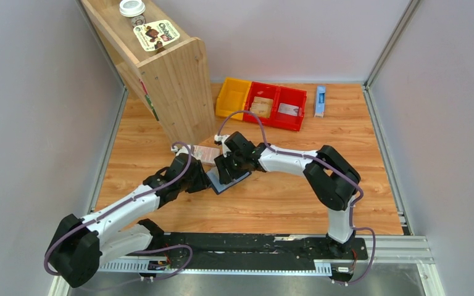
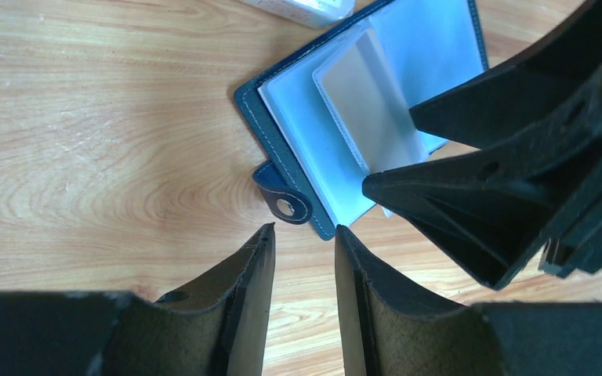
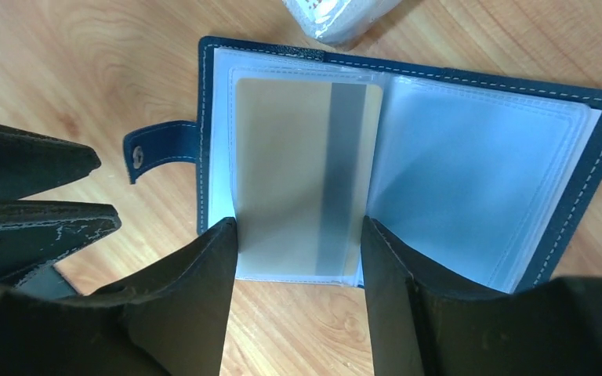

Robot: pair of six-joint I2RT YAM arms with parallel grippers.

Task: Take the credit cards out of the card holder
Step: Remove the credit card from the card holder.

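— Where does the card holder lie?
— The card holder [image 1: 229, 181] lies spread open and flat on the wooden table [image 1: 284, 197], about mid-table in the top view. From the right wrist, a tan credit card [image 3: 298, 180] with a grey stripe shows in the clear sleeve on the holder's 9 o'clock half.

— And the jaws?
— The right gripper [image 3: 299, 229] has its jaws apart, one tip at each long edge of that credit card, at the card's 6 o'clock end. Whether they press it, I cannot tell. The left gripper [image 2: 304, 235] stands parted with nothing between its tips, just beside the clasp tab [image 2: 286, 205], which juts from the holder's 9 o'clock edge in the right wrist view.

— What lies around?
— In the top view, a pink-and-white packet [image 1: 205, 154] sits just beside the holder at 11 o'clock. Farther off at 1 o'clock a yellow bin [image 1: 223, 113] and the red bins [image 1: 287, 127] stand side by side. A tan card [image 1: 261, 106] lies in one red compartment, a grey card [image 1: 289, 110] in the other. A blue-and-white box [image 1: 320, 100] lies at the bins' 3 o'clock. A wooden shelf [image 1: 173, 80] stands at the holder's 11 o'clock.
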